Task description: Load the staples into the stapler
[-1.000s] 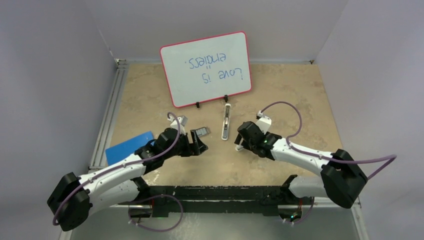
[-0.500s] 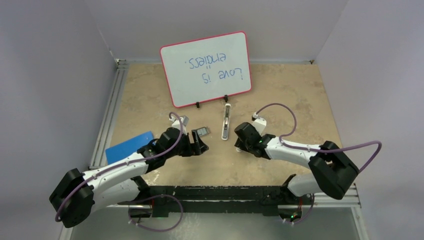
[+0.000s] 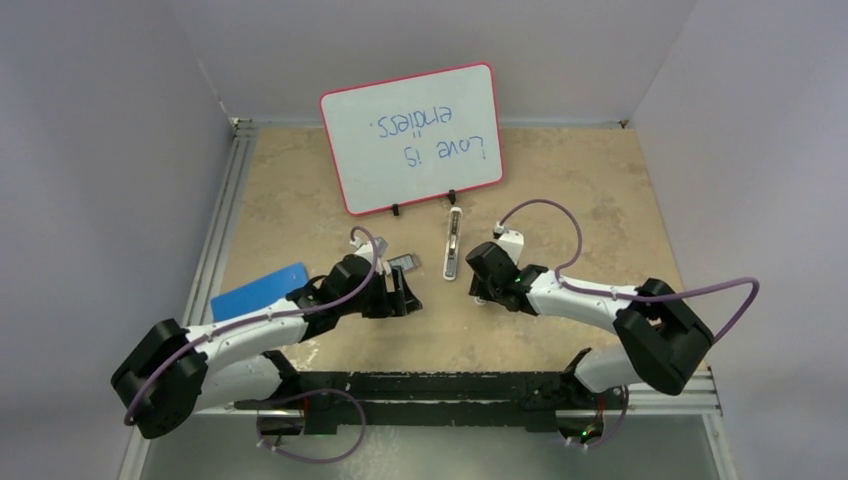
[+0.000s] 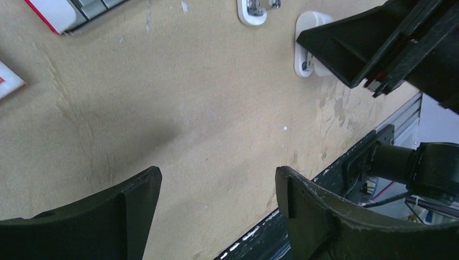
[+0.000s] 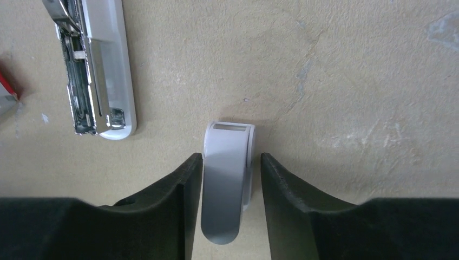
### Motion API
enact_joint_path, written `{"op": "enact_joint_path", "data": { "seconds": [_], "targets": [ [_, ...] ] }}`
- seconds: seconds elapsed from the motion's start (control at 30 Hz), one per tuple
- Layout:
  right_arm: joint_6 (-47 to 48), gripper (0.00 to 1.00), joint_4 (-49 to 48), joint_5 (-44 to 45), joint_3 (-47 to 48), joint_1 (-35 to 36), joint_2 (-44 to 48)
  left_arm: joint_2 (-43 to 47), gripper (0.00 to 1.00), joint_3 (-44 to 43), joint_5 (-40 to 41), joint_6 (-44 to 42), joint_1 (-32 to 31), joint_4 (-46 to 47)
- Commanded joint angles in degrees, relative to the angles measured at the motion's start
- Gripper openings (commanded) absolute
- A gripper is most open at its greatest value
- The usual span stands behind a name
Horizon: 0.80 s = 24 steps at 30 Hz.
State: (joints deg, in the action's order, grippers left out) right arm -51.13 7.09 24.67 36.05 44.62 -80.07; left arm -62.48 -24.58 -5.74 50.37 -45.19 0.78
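Just beside the open stapler [image 5: 103, 70], our right gripper [image 5: 231, 158] straddles the stubby white piece [image 5: 227, 179], clamped or not we cannot tell, and closing crookedly could flick it into the stapler, while our left gripper [image 4: 216, 176] gapes empty near the staples [image 3: 403, 263].

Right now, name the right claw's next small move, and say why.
Probably close the right claw on the short white piece: the piece lies inside the open claw, flanked on both sides but not clearly gripped. The stapler lies open just beside it, its metal channel exposed.
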Motion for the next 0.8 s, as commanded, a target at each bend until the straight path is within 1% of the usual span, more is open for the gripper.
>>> {"op": "enact_joint_path", "data": {
  "seconds": [0.0,0.1,0.17,0.2,0.33,0.43,0.5,0.63,0.7,0.77],
  "targets": [
    [2.59,0.56,3.71,1.02,4.04,0.09,2.51,-3.21,0.77,-1.27,-4.64,0.37,-0.42,4.37],
    [2.34,0.64,7.66,1.6,5.94,0.12,3.85,-4.72,0.8,-0.84,-4.96,2.05,-0.48,6.0],
    [1.77,0.65,9.56,1.78,6.21,0.27,5.05,-5.78,0.8,-1.01,-4.99,3.25,-0.45,6.82],
    [1.57,0.65,10.17,1.62,6.23,0.28,5.68,-6.38,0.8,-1.19,-4.84,3.82,-0.47,6.86],
    [0.71,0.57,10.92,-0.18,5.61,0.84,6.94,-8.75,0.8,-1.39,-5.06,5.49,-0.51,8.76],
    [0.51,0.55,11.51,-0.82,5.02,1.28,5.01,-10.78,0.82,-1.15,-6.08,5.72,-0.79,11.74],
    [-0.18,0.54,12.16,-0.67,4.82,1.87,3.23,-12.0,0.83,-1.64,-6.45,4.96,-1.31,12.76],
    [-1.24,0.53,11.59,-1.7,4.64,3.9,2.61,-13.74,0.83,-2.85,-6.73,4.06,-2.12,14.11],
    [-1.82,0.51,11.67,-1.79,4.77,4.55,2.34,-14.77,0.8,-3.17,-7.23,4.08,-2.31,15.11],
    [-2.17,0.45,12.03,-1.59,4.97,4.9,1.93,-15.85,0.75,-3.25,-7.62,4.54,-2.44,16.68]
  ]
}}
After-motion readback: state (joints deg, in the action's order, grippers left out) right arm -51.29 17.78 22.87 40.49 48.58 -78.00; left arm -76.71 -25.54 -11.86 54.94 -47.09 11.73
